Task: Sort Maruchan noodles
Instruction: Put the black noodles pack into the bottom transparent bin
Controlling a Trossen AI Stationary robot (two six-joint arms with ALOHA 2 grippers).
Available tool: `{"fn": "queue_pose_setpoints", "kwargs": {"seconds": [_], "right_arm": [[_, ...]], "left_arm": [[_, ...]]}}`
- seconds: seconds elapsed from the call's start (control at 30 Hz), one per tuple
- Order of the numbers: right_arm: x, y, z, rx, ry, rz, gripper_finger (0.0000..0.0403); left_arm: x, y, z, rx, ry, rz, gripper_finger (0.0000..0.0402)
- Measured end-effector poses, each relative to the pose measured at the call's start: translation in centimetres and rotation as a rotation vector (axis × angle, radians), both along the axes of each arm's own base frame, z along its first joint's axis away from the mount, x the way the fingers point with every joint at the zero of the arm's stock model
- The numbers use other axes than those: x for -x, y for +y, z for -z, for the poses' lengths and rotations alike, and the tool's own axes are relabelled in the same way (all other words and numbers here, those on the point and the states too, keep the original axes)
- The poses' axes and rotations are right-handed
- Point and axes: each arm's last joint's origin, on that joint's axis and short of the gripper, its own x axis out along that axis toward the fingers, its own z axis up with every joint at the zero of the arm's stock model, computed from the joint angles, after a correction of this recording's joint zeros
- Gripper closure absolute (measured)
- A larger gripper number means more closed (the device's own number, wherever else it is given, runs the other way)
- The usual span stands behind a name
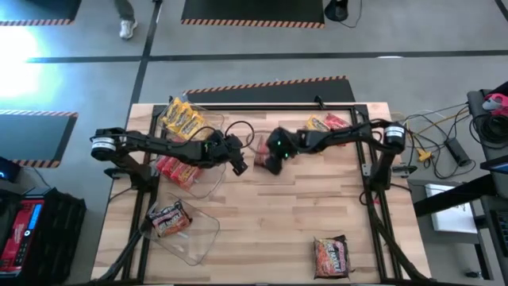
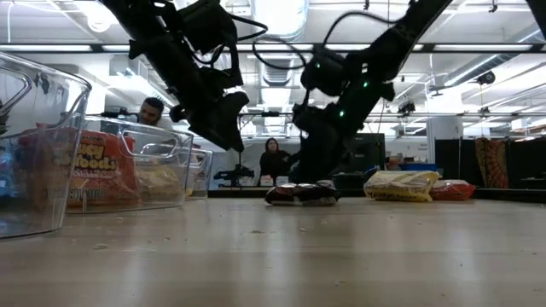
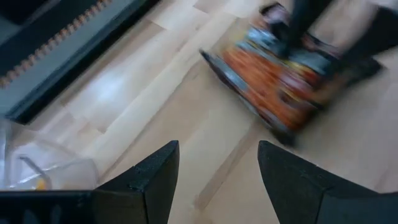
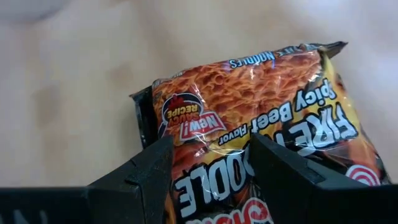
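Both right fingers (image 4: 149, 180) straddle the packet (image 4: 261, 118) I am working (dark, spicy beef), which lies flat mid-table; whether the right gripper (image 1: 274, 161) is clamped on it cannot be told. Left gripper (image 1: 238, 161) hovers beside it, parted, empty.

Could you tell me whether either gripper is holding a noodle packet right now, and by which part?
The right gripper straddles one end of the dark Fire Spicy Beef packet lying on the table; whether it actually grips cannot be told. The left gripper is open and empty.
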Motion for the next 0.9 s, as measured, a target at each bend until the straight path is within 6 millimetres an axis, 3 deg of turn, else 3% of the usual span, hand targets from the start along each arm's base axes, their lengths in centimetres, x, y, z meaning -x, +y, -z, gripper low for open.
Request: {"fn": "queue_pose_setpoints", "kwargs": {"seconds": [0.2, 0.37, 0.47, 0.57, 0.8, 0.9], "right_arm": [[0.3, 4.7, -1.7, -0.045, 0.021, -0.132, 0.0200], [2.1, 5.8, -5.7, -0.037, -0.049, -0.118, 0.0200], [3.8, 6.0, -6.6, -0.044, -0.070, -0.063, 0.0200], [5.4, 6.3, -6.1, -0.081, -0.103, 0.004, 0.0200], [7.9, 6.7, -3.1, -0.229, -0.198, 0.168, 0.0200], [8.8, 6.8, -1.8, -0.298, -0.183, 0.250, 0.0200]], "left_arm": [[-0.1, -0.2, 0.1, 0.080, -0.011, 0.061, 0.0200], [-0.8, -0.6, -0.2, 0.196, -0.080, 0.219, 0.0200], [-1.7, -1.0, -0.7, 0.216, -0.170, 0.331, 0.0200], [-2.6, -1.2, 0.2, 0.213, -0.190, 0.384, 0.0200], [-4.3, -1.1, 4.2, 0.209, -0.141, 0.399, 0.0200], [-4.9, -1.1, 5.1, 0.212, -0.145, 0.426, 0.0200]]}}
